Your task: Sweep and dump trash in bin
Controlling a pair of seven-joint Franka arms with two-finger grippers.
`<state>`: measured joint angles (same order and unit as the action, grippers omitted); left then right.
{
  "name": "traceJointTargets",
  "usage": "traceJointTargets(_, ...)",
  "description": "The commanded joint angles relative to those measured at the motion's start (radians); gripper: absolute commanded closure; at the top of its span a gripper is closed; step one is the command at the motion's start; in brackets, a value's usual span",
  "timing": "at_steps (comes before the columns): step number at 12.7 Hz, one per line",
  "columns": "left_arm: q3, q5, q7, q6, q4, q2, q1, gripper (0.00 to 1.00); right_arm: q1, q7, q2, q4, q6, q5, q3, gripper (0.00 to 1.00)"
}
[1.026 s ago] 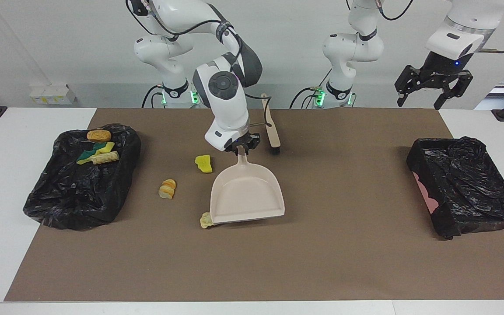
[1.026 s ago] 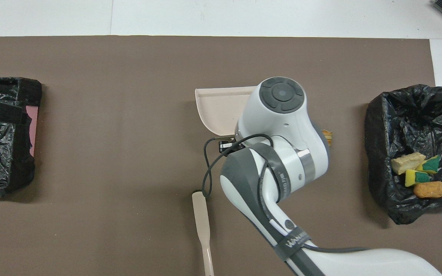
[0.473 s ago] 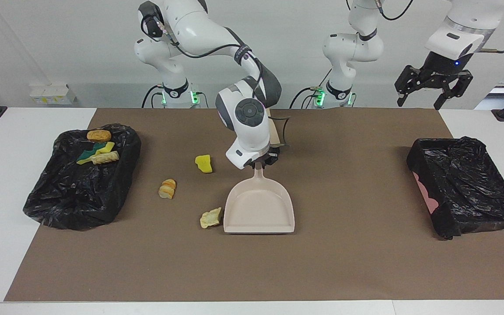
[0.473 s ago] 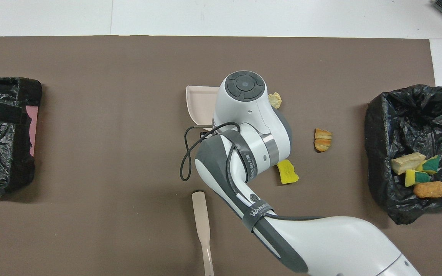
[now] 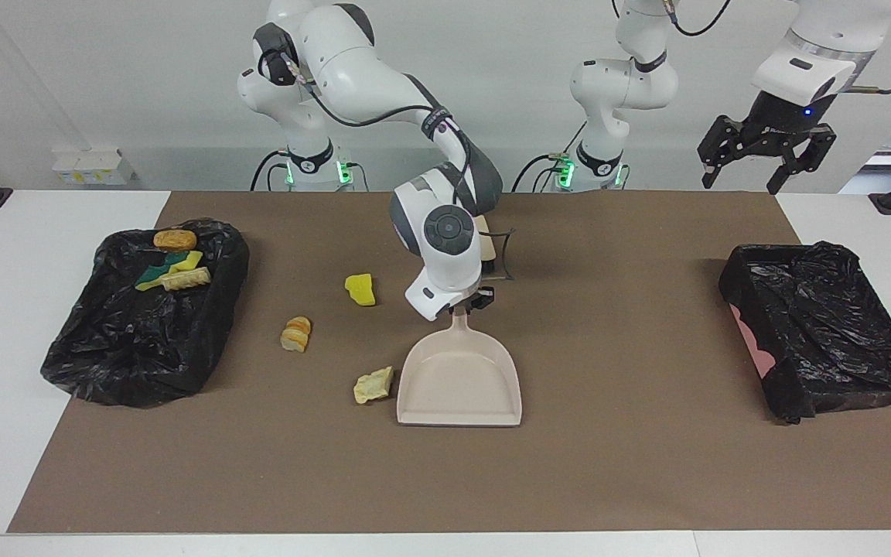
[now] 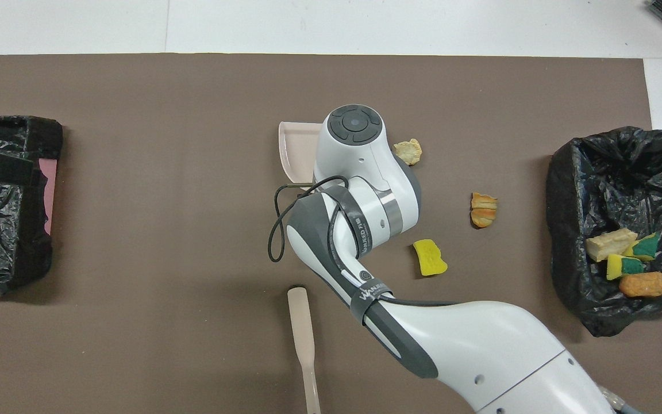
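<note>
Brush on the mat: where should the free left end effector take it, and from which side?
Probably the brush by its thin handle, coming straight down from above with the fingers across its width. It lies flat, its handle end nearer to the robots and its wide head farther out. The left end effector hangs open.

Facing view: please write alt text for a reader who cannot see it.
The right gripper holds a beige dustpan by its handle on a brown mat; three bits of trash lie beside it. A black-lined bin holds more; the left gripper waits, open.
</note>
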<state>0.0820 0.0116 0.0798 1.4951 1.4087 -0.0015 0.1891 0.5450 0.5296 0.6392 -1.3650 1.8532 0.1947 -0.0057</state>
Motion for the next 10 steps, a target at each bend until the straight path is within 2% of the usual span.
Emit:
traceJointTargets(1,-0.008,-0.015,0.008,-0.019,-0.008,-0.006,-0.013,0.0,-0.005,0.012,0.034,0.037,0.017,0.026,0.001,0.01)
traceJointTargets(4,-0.01,-0.015,0.008,-0.019,-0.008,-0.006,-0.011,0.0,-0.013,0.003,0.011,0.037,0.012,0.028,0.001,0.0)
traceJointTargets(6,-0.01,-0.015,0.008,-0.019,-0.008,-0.006,-0.013,0.0,-0.007,0.001,-0.039,0.023,-0.014,0.026,0.001,0.0)
traceJointTargets(10,-0.01,-0.012,-0.004,-0.03,-0.005,-0.012,-0.011,0.0,0.001,-0.003,-0.111,-0.023,-0.176,0.029,0.003,0.0)
